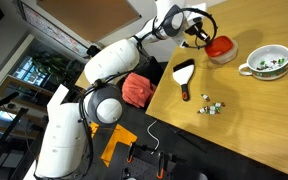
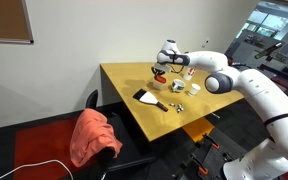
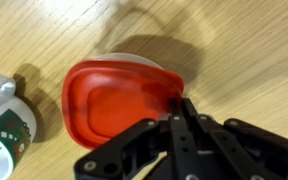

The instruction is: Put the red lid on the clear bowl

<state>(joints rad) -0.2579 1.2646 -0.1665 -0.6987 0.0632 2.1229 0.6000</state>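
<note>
- My pincer (image 3: 180, 106) is pinched narrow, its 2 fingers nearly together on the right edge of the red lid (image 3: 116, 100), so I'm holding it by the rim.
- The lid is a flat, roundish red-orange plastic piece. It has a raised lip all the way round and a slightly sunken, smoother middle. It looks glossy and picks up a bit of light along the lip.
- In the wrist view it's a little lopsided, more a rounded blob than a perfect circle, and it looks tilted.
- A pale, see-through curve peeks out just past the lid's far edge. That's the clear bowl (image 3: 134, 57), sitting right under the lid. I can't tell whether the lid is actually touching it.
- In an exterior view the lid (image 1: 220, 46) is near the far edge of the wooden table (image 1: 244, 110).
- The white green-patterned bowl (image 1: 267, 64) sits beside it but apart.
- The black-and-white spatula (image 1: 184, 75) lies on the table nearer the robot base, clear of the lid.
- A few small bits (image 1: 212, 106) are scattered toward the middle of the table.
</note>
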